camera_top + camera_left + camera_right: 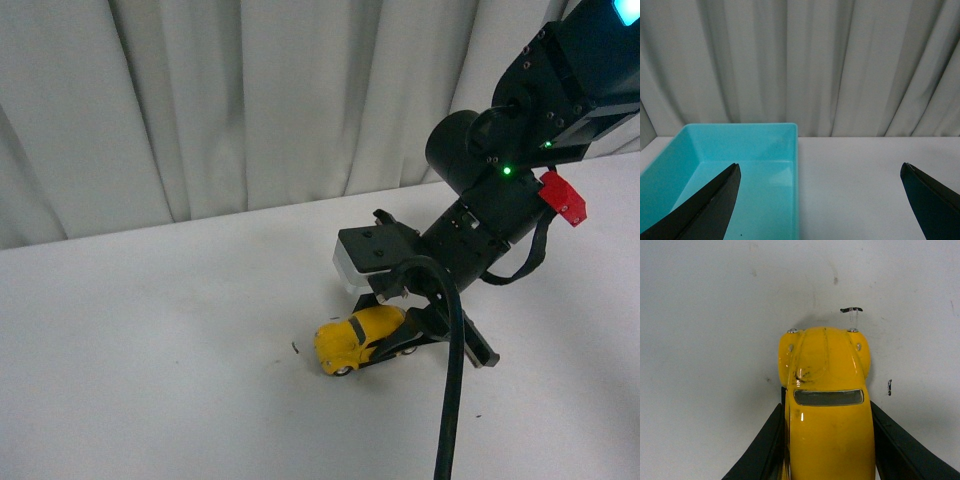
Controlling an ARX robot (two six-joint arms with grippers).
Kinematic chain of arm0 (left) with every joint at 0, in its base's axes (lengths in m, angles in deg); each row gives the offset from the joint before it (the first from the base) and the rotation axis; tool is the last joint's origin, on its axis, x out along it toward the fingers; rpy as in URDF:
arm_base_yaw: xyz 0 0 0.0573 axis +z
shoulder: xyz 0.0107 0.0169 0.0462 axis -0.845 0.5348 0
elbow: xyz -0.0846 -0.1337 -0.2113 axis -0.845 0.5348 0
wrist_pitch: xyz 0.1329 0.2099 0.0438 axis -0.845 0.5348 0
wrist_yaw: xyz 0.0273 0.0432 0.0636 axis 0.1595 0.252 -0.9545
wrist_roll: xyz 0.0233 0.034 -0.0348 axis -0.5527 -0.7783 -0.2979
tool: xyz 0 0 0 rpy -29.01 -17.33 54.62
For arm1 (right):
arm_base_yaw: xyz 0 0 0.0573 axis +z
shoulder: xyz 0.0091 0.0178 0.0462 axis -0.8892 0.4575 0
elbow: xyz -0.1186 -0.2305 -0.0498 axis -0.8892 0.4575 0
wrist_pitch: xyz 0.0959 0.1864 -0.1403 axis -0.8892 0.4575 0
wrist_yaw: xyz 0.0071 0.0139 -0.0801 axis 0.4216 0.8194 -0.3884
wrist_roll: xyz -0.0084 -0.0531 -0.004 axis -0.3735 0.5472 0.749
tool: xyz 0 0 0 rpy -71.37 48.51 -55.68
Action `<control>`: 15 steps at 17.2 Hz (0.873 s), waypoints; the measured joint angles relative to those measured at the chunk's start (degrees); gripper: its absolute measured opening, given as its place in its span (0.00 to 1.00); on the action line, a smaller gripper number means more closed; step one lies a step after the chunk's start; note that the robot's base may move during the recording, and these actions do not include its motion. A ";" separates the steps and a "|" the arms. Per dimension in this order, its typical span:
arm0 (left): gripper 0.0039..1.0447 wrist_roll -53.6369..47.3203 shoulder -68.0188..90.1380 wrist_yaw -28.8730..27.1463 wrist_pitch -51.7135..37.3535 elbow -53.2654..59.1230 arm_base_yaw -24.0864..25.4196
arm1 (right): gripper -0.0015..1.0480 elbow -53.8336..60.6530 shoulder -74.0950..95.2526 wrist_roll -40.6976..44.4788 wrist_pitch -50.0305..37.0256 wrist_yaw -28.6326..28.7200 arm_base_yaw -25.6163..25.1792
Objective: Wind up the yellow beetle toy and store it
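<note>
Where the white tabletop [150,350] lies open to its left and near side, the yellow beetle toy [358,339] sits mid-surface, its flanks pinched by the right tool [398,338]. A grey curtain [250,100] bounds the far edge. The left tool [820,170] hangs spread near a turquoise bin [740,131], whose visible floor is bare.

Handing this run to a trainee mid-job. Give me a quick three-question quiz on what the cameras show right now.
1. True or false: the left gripper holds the yellow beetle toy.
2. Multiple choice: the fingers of the right gripper sit A) one on each side of the toy, B) both above its roof, C) well clear of it.
3. Fill in: the bin in the left wrist view is coloured ____.

Key: 1 false, the left gripper is open and empty; 2 A; 3 turquoise.
</note>
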 joint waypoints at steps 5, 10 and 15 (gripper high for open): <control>0.94 0.00 0.00 -0.02 0.00 0.00 0.00 | 0.40 0.70 0.00 -0.39 -0.92 1.42 -0.13; 0.94 0.00 0.00 0.00 0.00 0.00 0.00 | 0.40 2.40 -0.87 -1.99 -1.25 3.72 0.35; 0.94 0.00 0.00 0.00 0.00 0.00 0.00 | 0.40 3.93 -1.64 -6.38 -2.54 4.37 0.92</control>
